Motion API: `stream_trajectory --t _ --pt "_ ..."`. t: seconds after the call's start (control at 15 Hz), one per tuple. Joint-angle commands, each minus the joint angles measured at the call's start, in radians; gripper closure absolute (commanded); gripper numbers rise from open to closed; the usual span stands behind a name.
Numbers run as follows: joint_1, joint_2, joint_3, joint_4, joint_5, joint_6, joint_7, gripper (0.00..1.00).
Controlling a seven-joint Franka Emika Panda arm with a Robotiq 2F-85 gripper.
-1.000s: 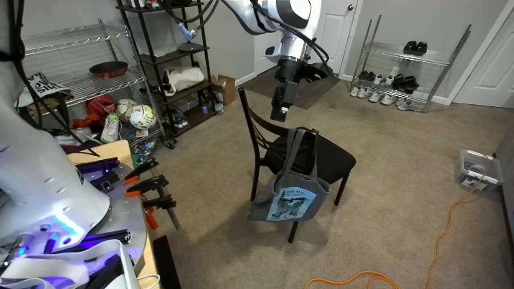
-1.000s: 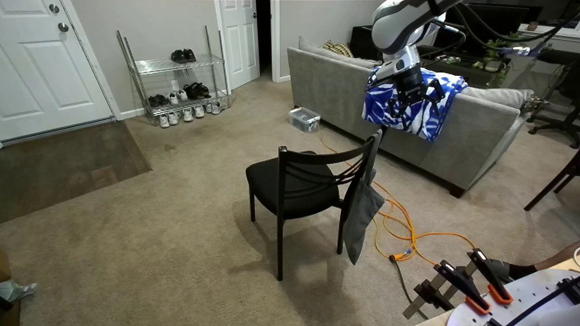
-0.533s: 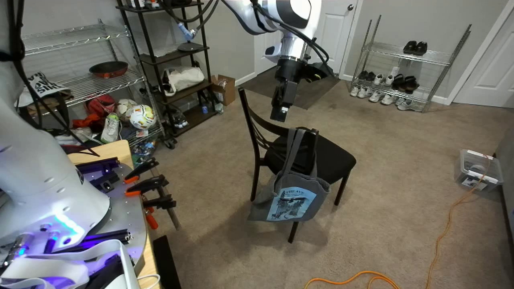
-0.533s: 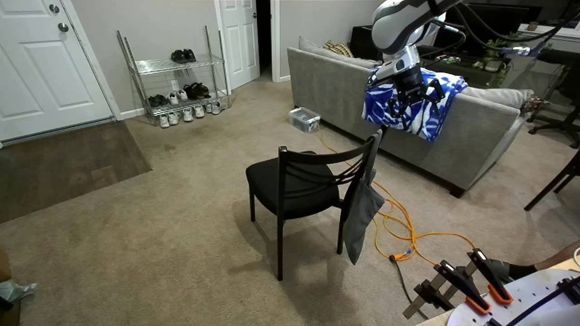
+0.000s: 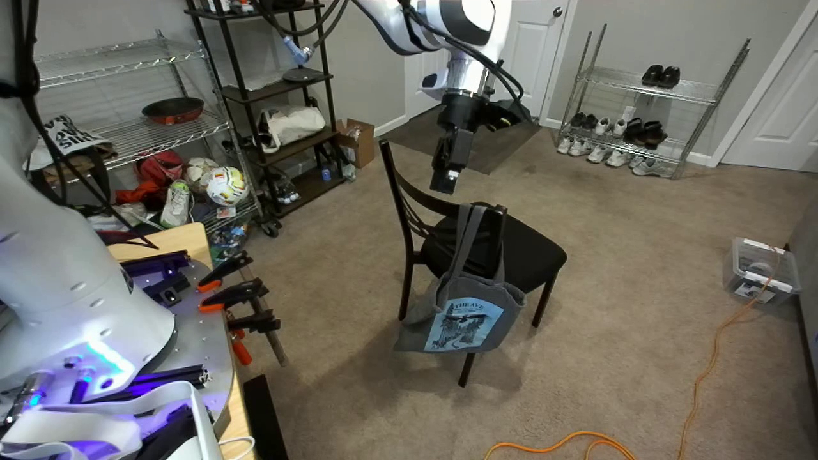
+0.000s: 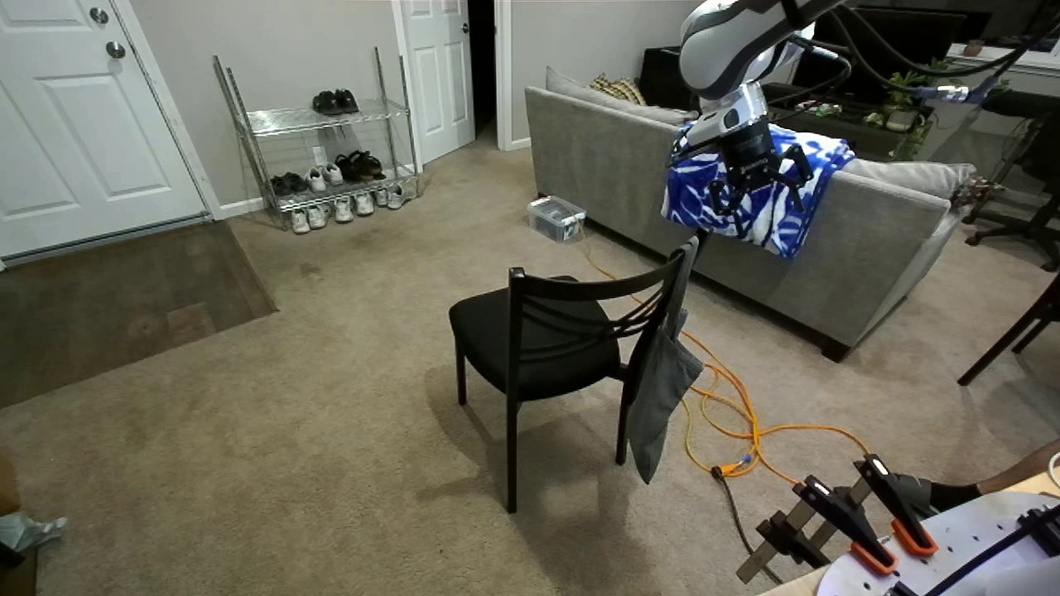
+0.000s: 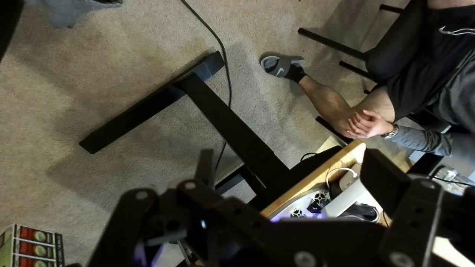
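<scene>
My gripper (image 6: 766, 211) hangs open above the chair's backrest, with nothing between its fingers. In an exterior view the gripper (image 5: 445, 182) is seen side-on, just over the black chair (image 5: 527, 249). A grey tote bag (image 5: 415, 332) with a light-blue print hangs by its straps from a corner of the chair's back. The bag (image 6: 662, 401) shows edge-on in an exterior view, below the gripper. In the wrist view the two fingers stand wide apart at the left and right, and part of a grey cloth, likely the bag (image 7: 70, 11), shows at the top left.
A seated person (image 7: 326, 100) is beside the robot's table (image 7: 315, 178). Clamps (image 5: 233, 294) jut from the table edge. A sofa (image 6: 604, 157) with a blue-and-white blanket, an orange cord (image 6: 749, 414), a plastic box (image 5: 760, 275) and shoe rack (image 5: 645, 96) stand around the chair.
</scene>
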Motion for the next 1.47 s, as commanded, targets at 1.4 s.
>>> stream_trajectory --t 1.4 --pt "0.023 -0.001 -0.045 -0.041 -0.126 0.529 0.109 0.0"
